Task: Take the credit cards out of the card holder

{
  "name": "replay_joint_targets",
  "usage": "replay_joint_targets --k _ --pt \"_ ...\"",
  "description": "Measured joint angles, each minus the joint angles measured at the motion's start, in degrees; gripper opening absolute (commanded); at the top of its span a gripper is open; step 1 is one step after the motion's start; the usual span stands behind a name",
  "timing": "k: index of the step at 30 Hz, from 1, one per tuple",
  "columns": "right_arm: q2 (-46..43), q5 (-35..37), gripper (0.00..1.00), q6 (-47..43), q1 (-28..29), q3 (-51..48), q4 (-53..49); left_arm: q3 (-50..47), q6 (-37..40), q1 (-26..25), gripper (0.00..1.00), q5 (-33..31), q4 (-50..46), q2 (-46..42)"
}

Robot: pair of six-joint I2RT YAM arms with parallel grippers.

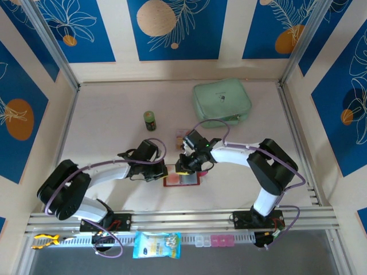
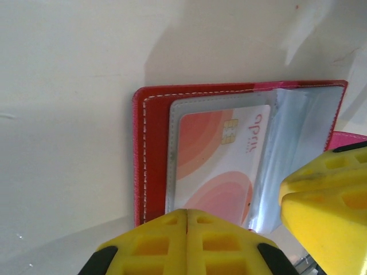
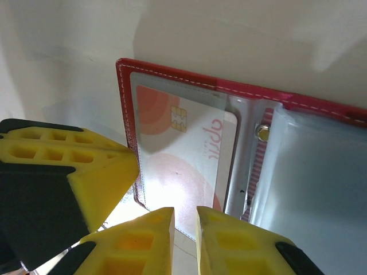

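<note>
The red card holder (image 1: 182, 179) lies open on the table between both grippers. Its clear sleeve holds a white credit card with pink-red circles and a chip (image 2: 218, 160) (image 3: 183, 149). My left gripper (image 2: 187, 212) (image 1: 162, 172) is shut, its tips together over the red cover (image 2: 152, 149) at the holder's left edge. My right gripper (image 3: 184, 212) (image 1: 184, 167) hangs over the sleeve's near edge, jaws a narrow gap apart with nothing clearly pinched. More clear sleeves and a snap stud (image 3: 263, 133) lie to the right.
A mint-green pouch (image 1: 222, 100) sits at the back right and a small green bottle (image 1: 149, 120) at the back left. A small flat pinkish item (image 1: 181, 136) lies just behind the right gripper. A snack packet (image 1: 156, 244) and small boxes (image 1: 212, 240) rest on the front rail.
</note>
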Motion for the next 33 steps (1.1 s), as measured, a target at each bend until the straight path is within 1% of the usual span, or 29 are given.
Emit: replay_joint_targets --k 24,29,33 --pt "3.56 -0.63 0.19 0.00 0.00 0.11 1.79 0.00 0.04 0.02 0.04 0.00 0.00 1.03" --pt "3.72 -1.22 0.16 0.02 0.00 0.26 2.23 0.00 0.04 0.02 0.04 0.00 -0.02 1.03" --pt "3.76 -1.51 0.16 0.02 0.00 0.26 2.54 0.00 0.04 0.02 0.04 0.00 -0.02 1.03"
